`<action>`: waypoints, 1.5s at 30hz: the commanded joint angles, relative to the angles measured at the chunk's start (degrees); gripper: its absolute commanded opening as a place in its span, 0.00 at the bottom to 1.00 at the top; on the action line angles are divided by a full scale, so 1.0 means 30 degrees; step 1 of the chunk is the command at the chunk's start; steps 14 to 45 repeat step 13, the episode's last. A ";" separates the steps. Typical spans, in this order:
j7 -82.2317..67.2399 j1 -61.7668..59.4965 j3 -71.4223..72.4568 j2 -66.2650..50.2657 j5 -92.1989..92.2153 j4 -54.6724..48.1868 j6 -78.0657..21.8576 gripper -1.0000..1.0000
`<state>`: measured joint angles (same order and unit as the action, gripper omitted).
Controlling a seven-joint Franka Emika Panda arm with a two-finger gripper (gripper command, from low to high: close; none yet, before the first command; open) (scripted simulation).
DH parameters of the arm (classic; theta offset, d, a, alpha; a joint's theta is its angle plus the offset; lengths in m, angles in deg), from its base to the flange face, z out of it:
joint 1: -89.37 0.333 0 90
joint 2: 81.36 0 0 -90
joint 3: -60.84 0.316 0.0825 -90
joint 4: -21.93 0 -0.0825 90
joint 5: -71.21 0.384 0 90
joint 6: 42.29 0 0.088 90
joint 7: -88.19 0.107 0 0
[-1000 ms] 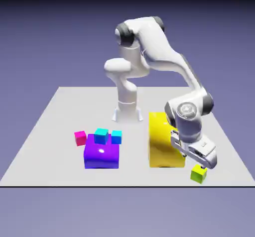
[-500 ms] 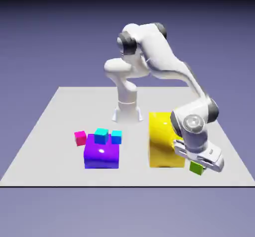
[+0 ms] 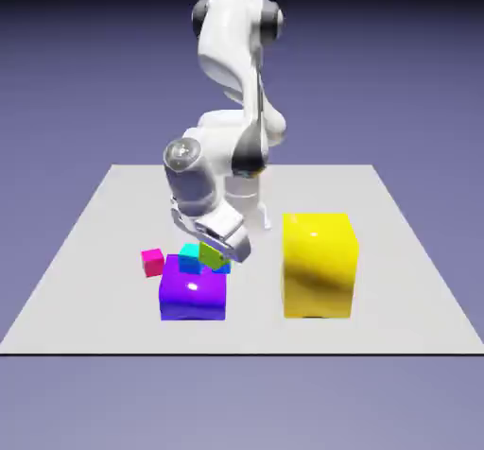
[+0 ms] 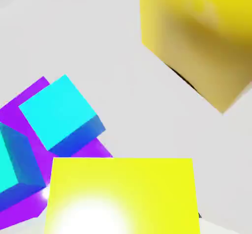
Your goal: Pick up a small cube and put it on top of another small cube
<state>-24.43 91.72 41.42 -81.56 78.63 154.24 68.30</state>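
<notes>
The big yellow block [image 3: 318, 273] stands upright right of centre in the exterior view, taller than the purple block [image 3: 194, 301], which sits well apart from it, lower left of the frame, with a white glint on its face. Near the purple block's upper left corner is the magenta cube [image 3: 152, 264]. They're all on the pale grey table [image 3: 95, 325], against a blue-violet backdrop [image 3: 406, 79]. In the hand view, the yellow block fills the upper right.

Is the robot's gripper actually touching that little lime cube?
Touching: the hand view shows the lime cube large between the fingertips, and the exterior view shows it off the table, right under the gripper.
</notes>
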 commanded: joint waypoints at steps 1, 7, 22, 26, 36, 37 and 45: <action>-0.0569 0.0126 -0.0690 0.0664 -0.0094 0.0482 -0.0317 0.00; -0.2100 -0.0016 -0.2055 0.1360 0.0055 0.2553 0.0661 0.00; -0.2338 0.0027 -0.2001 0.0927 0.0341 0.3216 0.1697 1.00; -0.2338 0.0027 -0.2001 0.0927 0.0341 0.3216 0.1697 1.00; -0.2338 0.0027 -0.2001 0.0927 0.0341 0.3216 0.1697 1.00; -0.2338 0.0027 -0.2001 0.0927 0.0341 0.3216 0.1697 1.00; -0.2338 0.0027 -0.2001 0.0927 0.0341 0.3216 0.1697 1.00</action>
